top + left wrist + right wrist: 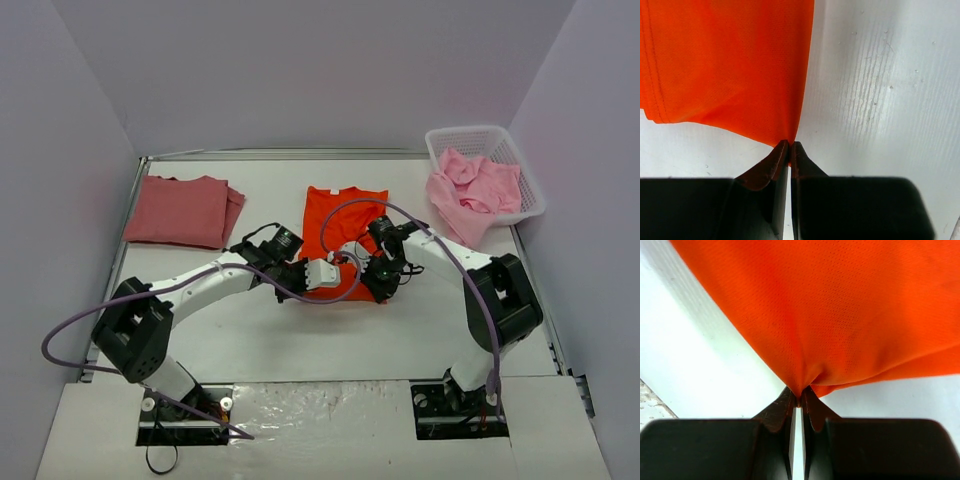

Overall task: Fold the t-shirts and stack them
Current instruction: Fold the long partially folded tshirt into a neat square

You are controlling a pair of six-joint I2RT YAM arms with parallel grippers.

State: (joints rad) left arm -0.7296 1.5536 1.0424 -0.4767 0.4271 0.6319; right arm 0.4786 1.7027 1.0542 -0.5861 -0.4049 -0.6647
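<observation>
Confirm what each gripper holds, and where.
Both hold the orange-red t-shirt: left gripper pinches a near corner, right gripper bunched cloth at its near edge.

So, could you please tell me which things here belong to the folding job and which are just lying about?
Job: orange t-shirt, pinched by left gripper and right gripper; folded rose-red t-shirt; pink t-shirts.
Lying about: white basket holding them.

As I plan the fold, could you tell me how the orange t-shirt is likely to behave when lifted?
Probably floppy: the orange t-shirt puckers where the left gripper and right gripper pinch it. Likely light: thin mesh weave. Unheld middle should sag.
</observation>
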